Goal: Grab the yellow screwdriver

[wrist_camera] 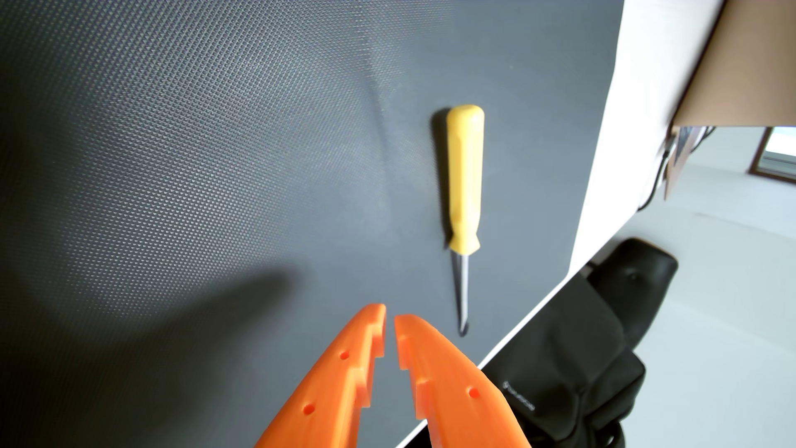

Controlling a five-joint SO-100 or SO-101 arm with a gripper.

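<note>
A yellow screwdriver lies flat on a dark textured mat in the wrist view, handle pointing up the frame and its thin metal shaft pointing down. My orange gripper enters from the bottom edge, left of the shaft tip and below the handle. Its two toothed fingers nearly meet at the tips with only a narrow gap, and nothing is between them. The gripper is apart from the screwdriver.
The mat's right edge runs down past the screwdriver, with a white table strip beyond. A black bag sits below the table edge at lower right. A brown cardboard box stands at the top right.
</note>
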